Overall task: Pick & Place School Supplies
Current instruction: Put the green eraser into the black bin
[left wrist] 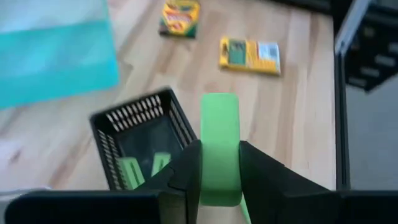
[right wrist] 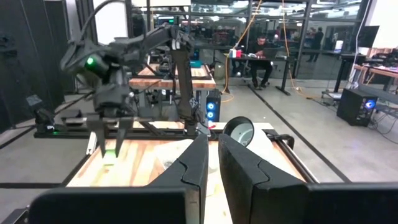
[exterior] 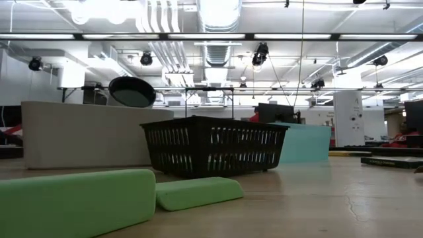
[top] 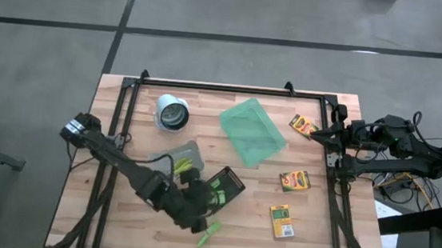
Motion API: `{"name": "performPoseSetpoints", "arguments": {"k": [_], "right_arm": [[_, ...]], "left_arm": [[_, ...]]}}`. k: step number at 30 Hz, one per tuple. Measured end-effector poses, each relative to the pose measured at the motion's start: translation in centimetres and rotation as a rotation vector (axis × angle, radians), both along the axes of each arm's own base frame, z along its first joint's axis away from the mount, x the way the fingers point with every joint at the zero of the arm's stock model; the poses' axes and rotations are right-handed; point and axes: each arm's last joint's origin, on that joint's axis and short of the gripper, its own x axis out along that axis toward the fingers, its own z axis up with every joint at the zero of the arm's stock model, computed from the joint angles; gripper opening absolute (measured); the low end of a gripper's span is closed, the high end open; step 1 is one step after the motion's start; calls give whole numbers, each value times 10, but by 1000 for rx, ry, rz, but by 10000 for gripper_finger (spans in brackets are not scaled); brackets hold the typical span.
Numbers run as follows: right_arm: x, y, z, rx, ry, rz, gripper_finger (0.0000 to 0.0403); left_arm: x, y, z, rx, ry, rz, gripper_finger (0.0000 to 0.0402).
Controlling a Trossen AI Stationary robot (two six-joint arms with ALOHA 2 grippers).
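Observation:
My left gripper (top: 200, 210) hangs above the table's near middle, beside the black basket (top: 225, 186), shut on a bright green marker (left wrist: 219, 149). More green markers lie inside the basket (left wrist: 140, 169). One other lies flat on the wood near the front edge. Three yellow-and-green crayon boxes (top: 303, 126), (top: 294, 180), (top: 281, 221) lie flat on the table's right half. My right gripper (right wrist: 212, 163) waits shut at the right edge, holding nothing. My left gripper pinches the green marker's two long sides (left wrist: 219, 177) between its two fingers (left wrist: 186, 171). The fingers slant down from the table's left and lie along the marker, whose free end (left wrist: 219, 102) sticks out past the fingertips. The marker is lifted clear of the table.
A translucent green tray (top: 252, 131) lies at the far middle. A white cup (top: 172, 113) lies to its left. A clear bin (top: 182, 159) with green items sits by the left arm. A black frame (top: 232, 89) borders the table. Bare wood lies between the basket and the crayon boxes.

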Motion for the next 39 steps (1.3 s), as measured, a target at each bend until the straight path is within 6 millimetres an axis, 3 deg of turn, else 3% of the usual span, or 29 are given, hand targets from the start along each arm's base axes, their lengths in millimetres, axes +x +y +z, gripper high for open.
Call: {"name": "performPoseSetpoints", "arguments": {"k": [6, 10, 16, 27, 39], "right_arm": [[0, 0, 0, 0, 0, 0, 36], [0, 0, 0, 0, 0, 0, 36], [0, 0, 0, 0, 0, 0, 36], [0, 0, 0, 0, 0, 0, 36], [0, 0, 0, 0, 0, 0, 36]], "left_arm": [[17, 29, 20, -21, -41, 88, 97], [24, 49, 15, -73, -11, 135, 97], [34, 65, -15, -130, 82, 174, 97], [53, 59, -77, -106, 191, 203, 97], [67, 55, -124, -89, 276, 236, 97]]}}
